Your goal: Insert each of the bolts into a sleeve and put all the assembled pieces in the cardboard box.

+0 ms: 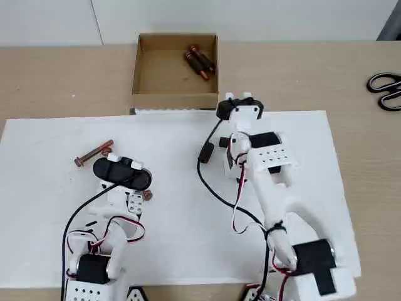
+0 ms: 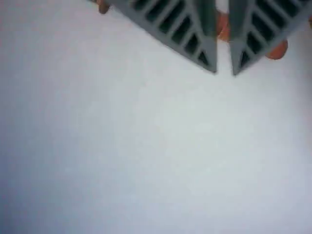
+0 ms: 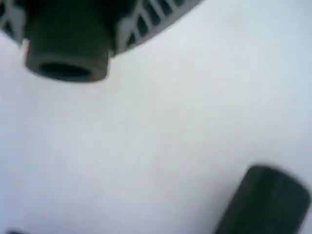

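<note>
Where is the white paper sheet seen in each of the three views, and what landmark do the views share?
High view: the paper covers the middle of the table.
Left wrist view: the paper spreads behind the left hand.
Right wrist view: the paper spreads behind the held sleeve.
Shared landmark: the paper itself.

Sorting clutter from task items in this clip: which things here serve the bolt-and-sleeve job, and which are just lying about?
Job: brown cardboard box; assembled copper bolts in dark sleeves inside it; loose copper-coloured metal bolt; held black cylindrical sleeve; loose black cylindrical sleeve.
Lying about: black-handled metal scissors; white paper sheet underneath.
</note>
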